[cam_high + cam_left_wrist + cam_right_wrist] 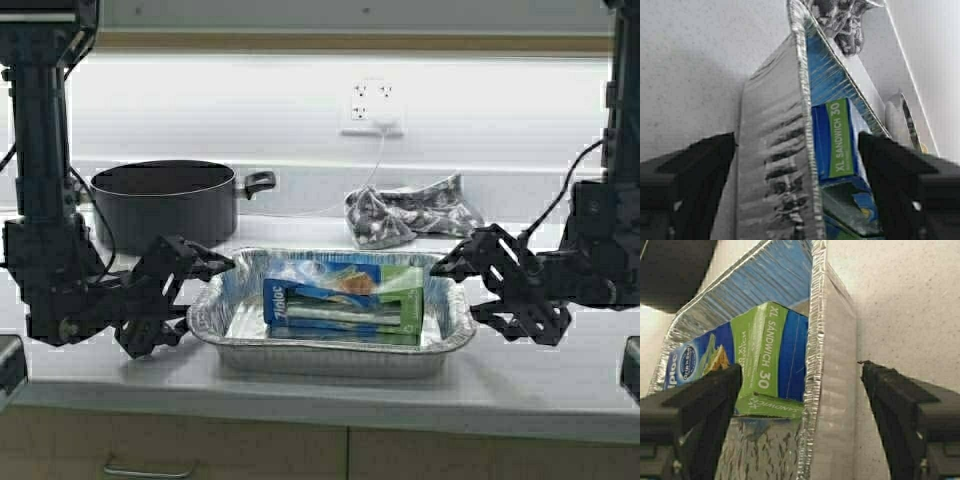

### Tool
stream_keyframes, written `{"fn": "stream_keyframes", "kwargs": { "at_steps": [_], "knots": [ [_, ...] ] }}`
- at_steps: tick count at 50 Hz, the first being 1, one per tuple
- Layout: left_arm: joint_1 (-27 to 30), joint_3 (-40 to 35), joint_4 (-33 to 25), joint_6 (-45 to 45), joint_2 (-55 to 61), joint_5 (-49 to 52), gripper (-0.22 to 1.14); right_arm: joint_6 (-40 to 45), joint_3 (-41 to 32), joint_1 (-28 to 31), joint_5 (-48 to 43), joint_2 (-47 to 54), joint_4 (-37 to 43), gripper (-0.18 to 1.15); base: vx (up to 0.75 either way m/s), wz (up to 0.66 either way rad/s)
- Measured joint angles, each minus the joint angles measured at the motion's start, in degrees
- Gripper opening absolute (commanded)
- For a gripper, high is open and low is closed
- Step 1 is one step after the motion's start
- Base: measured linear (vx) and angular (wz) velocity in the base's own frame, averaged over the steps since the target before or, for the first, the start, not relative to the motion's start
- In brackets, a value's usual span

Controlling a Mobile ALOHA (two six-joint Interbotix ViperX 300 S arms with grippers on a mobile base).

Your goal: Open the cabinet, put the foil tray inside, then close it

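Both grippers stand wide open and hold nothing. In the high view the left gripper (pixel 200 268) sits at the lower left, its tips just beside the left end of the tray (pixel 330 352). The right gripper (pixel 458 268) mirrors it at the right end, probably so the two can lift the wide tray together. The tray rests mid-frame on the counter (pixel 540 375), holding a blue and green box (pixel 340 300). A pot (pixel 165 200) stands behind it at upper left, and a crumpled bag (pixel 410 215) lies at upper right.

In the left wrist view the open jaws straddle the tray's rim (pixel 802 125), one outside the wall, one over the box.

In the right wrist view the jaws likewise bracket the opposite rim (pixel 815 370), not yet closed on it. The cabinet shows only in the high view.
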Motion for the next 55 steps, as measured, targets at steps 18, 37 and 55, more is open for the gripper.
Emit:
{"fn": "stream_keyframes", "kwargs": {
  "at_steps": [18, 37, 55],
  "knots": [
    [0.00, -0.09, 1.85, -0.09, 0.00, -0.26, 1.02, 5.45, -2.11, -2.46, -9.05, 5.27, -5.27, 1.01, 0.00, 0.00],
    [2.72, 1.67, 2.11, -0.44, 0.00, -2.02, 0.95, 5.80, -2.29, -3.25, -10.90, 6.06, -5.89, 0.82, 0.00, 0.00],
    [2.81, 1.93, 4.22, -0.70, -0.09, -2.64, -0.08, 8.09, -1.85, -3.43, -10.90, 6.33, -5.89, 0.08, 0.00, 0.00]
  ]
}}
